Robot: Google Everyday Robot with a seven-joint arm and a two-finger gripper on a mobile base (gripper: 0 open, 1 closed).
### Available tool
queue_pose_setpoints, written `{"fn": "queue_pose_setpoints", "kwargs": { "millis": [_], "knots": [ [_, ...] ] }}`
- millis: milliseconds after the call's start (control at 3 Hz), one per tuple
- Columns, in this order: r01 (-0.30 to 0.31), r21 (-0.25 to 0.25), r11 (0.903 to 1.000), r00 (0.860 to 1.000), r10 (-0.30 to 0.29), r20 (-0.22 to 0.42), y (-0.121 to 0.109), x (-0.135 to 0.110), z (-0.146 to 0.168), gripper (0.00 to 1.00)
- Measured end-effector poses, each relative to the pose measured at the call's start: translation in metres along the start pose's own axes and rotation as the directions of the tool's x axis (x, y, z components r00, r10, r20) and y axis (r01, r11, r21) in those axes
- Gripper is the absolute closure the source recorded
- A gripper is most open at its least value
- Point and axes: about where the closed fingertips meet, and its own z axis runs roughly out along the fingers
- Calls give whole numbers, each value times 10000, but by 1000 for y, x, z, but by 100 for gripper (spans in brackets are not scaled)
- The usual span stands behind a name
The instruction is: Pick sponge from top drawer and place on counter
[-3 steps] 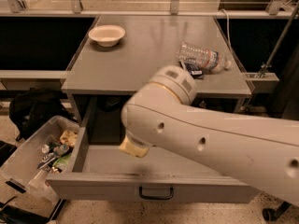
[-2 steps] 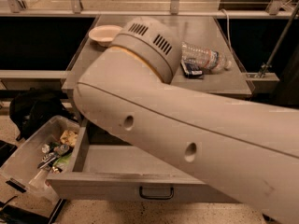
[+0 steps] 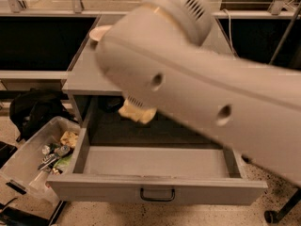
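Observation:
The pale yellow sponge [image 3: 137, 112] hangs in the air under my big white arm [image 3: 197, 79], above the back of the open top drawer [image 3: 155, 163], about level with the counter's front edge. My gripper [image 3: 137, 106] is at the sponge's top, mostly hidden by the arm, and is shut on the sponge. The drawer is pulled far out and its dark pull handle [image 3: 157, 195] faces me. The grey counter [image 3: 87, 72] shows at the left of the arm; the rest is hidden.
A pale bowl [image 3: 99, 32] sits at the counter's far left. A clear plastic bin [image 3: 28, 166] of clutter stands on the floor left of the drawer, with a black bag [image 3: 37, 109] behind it. Dark shelving runs along the back.
The arm has swung up and across the view. The sponge has risen from low inside the drawer to counter-edge height.

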Motion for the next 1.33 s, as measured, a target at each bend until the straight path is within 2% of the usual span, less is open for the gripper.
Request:
{"fn": "queue_pose_setpoints", "kwargs": {
  "millis": [333, 667, 1000, 1333],
  "knots": [
    [-463, 553, 9974, 9987, 450, 249, -65, 1, -26, 100],
    [-1194, 1454, 9822, 9911, 1091, 769, -141, -6, -52, 100],
    [-1678, 2010, 9651, 9822, 1462, 1177, -191, -12, -69, 100],
    [-1742, 1680, 9703, 9807, 1557, 1180, -185, -13, -64, 100]
  ]
}}
